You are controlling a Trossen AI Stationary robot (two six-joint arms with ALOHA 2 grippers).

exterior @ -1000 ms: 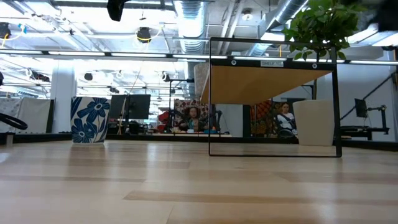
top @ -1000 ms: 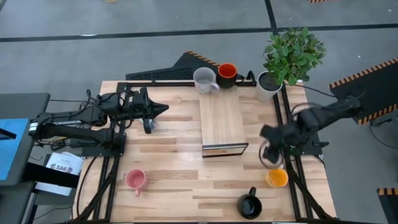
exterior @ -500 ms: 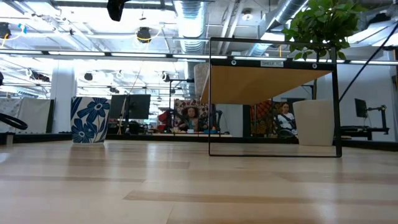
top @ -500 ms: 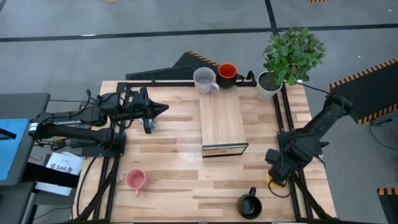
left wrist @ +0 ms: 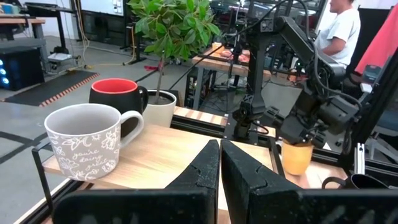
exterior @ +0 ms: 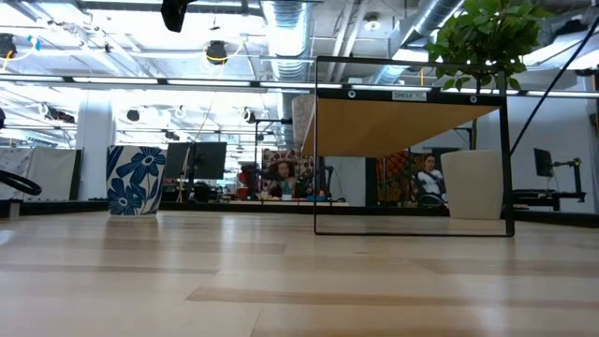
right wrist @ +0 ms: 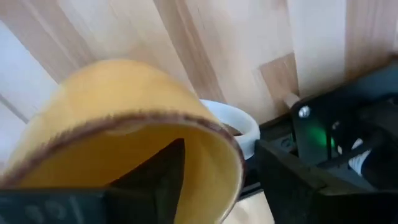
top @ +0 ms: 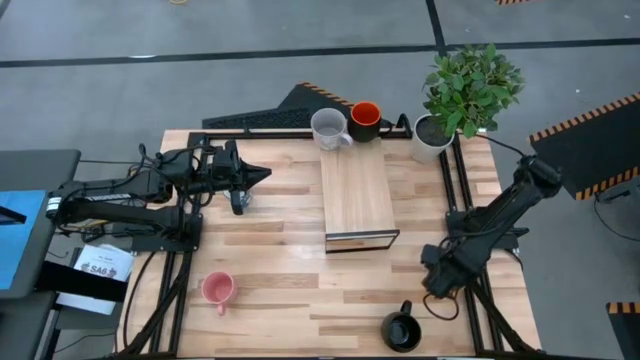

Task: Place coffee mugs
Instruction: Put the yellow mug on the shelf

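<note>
The pale wooden plank surface (top: 280, 260), framed by black rails, carries two dark arms, one raised wooden shelf board (top: 356, 192) at its centre, and one white pot with a leafy green plant (top: 433, 138) at 1 o'clock.

Four mugs can be counted from above. A pale grey ceramic mug with a white floral pattern (top: 328, 129) and a glossy black mug with red-orange inside (top: 365, 120) stand side by side at 12 o'clock, on the back end of the shelf board. A pink mug (top: 217, 289) sits at 8 o'clock and a glossy black mug (top: 402, 330) at 6 o'clock. The fifth, a blue-flowered white mug (exterior: 134, 180), shows clearly only in the low view.

The yellow-orange mug (left wrist: 297, 156) at 4 o'clock is hidden from above by the right end effector (top: 441, 281); the right wrist view shows one dark finger (right wrist: 158, 174) inside its rim and the other outside, closing on the wall.

The left end effector (left wrist: 219, 163) rests at 9 o'clock, its two fingers pressed together on nothing.
</note>
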